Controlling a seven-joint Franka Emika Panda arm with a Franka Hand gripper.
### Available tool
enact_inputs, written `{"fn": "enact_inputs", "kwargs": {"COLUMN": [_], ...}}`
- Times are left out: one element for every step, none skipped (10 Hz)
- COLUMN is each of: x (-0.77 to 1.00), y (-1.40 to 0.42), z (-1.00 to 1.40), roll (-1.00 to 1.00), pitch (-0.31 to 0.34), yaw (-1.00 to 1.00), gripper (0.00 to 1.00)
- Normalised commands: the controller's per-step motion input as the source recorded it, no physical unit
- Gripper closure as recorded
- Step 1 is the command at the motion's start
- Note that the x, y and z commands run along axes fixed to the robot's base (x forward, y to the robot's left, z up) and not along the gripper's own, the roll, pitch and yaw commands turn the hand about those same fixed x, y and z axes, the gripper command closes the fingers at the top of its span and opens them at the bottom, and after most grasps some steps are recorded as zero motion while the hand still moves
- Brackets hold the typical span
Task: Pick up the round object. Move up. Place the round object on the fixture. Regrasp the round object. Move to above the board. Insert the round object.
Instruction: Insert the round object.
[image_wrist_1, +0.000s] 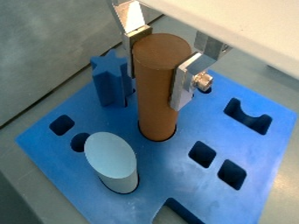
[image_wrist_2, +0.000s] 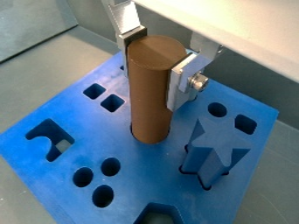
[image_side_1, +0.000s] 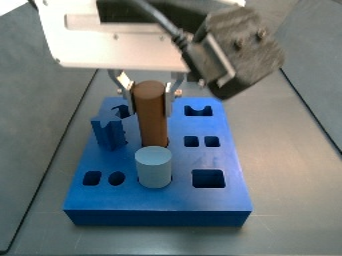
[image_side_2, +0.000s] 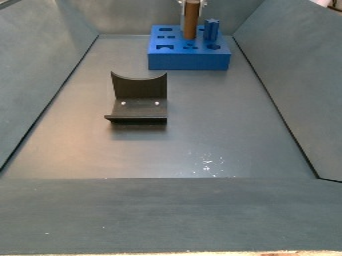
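Silver finger plates (image_wrist_1: 184, 81) sit closest to the lens in both wrist views, clamped on either side of the round object (image_wrist_1: 156, 83), so the gripper (image_wrist_2: 156, 54) is gripping the peg near its top, w/ the peg upright and its lower end at or in a round hole of the board (image_wrist_1: 176, 188). Judging by that, the step in hand is the insert: keep the peg vertical, push straight down w/o side load, let go only once it bottoms out, then lift clear along the same axis. Going outward from the peg: the pale cylinder (image_wrist_1: 111, 163) stands in a hole just beside it, and the dark blue upright piece (image_wrist_2: 215, 153) is near it on another side, so approx. no room for sideways drift. Well apart from the peg, away from the board, the fixture (image_side_2: 138, 98) sits empty on the floor in a side view. Hard to make out: how deep the peg sits, since the hole rim is hidden by the peg itself; the far finger is mostly behind the peg; in a side view the top edge of the frame cuts off most of the gripper.
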Motion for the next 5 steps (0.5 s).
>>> {"fn": "enact_inputs", "kwargs": {"x": [0.04,0.09,0.05,0.08,0.08], "y": [-0.27,-0.23,-0.21,-0.16,-0.17], "z": [-0.51,-0.66,-0.85,-0.86,-0.85], "roll": [0.00,0.00,0.12,0.13,0.15], "pitch": [-0.151,-0.180,-0.303,-0.271,-0.254], "yaw": [0.00,0.00,0.00,0.00,0.00], "gripper": [1.00,1.00,1.00,1.00,1.00]}}
